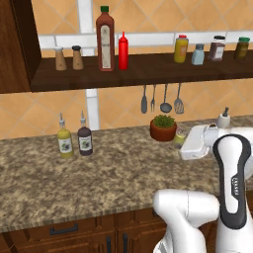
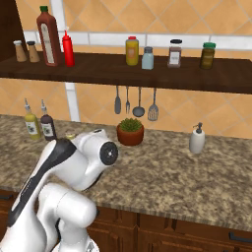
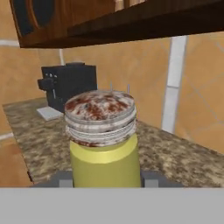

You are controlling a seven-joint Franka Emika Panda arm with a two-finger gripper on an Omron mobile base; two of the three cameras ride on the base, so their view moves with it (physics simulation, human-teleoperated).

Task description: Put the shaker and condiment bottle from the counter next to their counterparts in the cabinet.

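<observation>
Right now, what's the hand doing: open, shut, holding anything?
Hand: shut on the shaker, the yellow-green one with the mottled white and rusty-red cap, gripped low on its body above the counter.

Potted plant (image 1: 163, 127), soap dispenser (image 2: 197, 138), hanging utensils (image 1: 161, 100), black coffee machine (image 3: 68, 84)

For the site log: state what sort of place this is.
A rendered home kitchen, most likely. A speckled granite counter runs over dark wooden drawers, cooking utensils hang against a tiled wall, and an open wooden shelf carries sauce bottles and spice jars. A black coffee machine stands further along.
</observation>
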